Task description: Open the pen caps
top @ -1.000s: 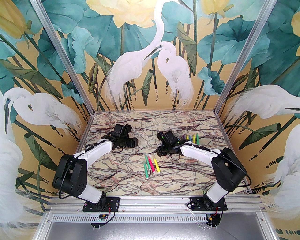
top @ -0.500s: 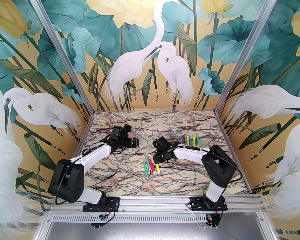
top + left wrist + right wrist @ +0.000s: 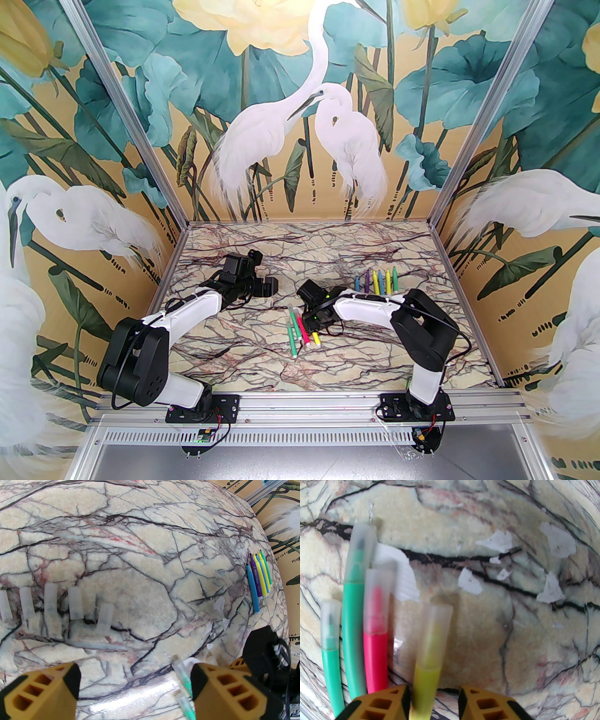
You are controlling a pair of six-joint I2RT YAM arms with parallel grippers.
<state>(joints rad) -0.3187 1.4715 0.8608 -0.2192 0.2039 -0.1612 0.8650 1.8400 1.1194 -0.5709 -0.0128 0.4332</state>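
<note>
On the marble table (image 3: 262, 370), the right gripper (image 3: 433, 692) straddles the yellow pen (image 3: 426, 679), jaws parted, the pen's clear cap (image 3: 436, 634) on. The left gripper (image 3: 135, 681) gapes empty near five loose pen caps (image 3: 75, 606).

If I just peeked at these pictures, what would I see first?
Probably the huge white painted birds behind the table. Then the bright pens: a capped bunch mid-table, where the right claw has its open jaws either side of the yellow pen, and an uncapped row farther back. Clear caps lie lined up on the marble.
</note>
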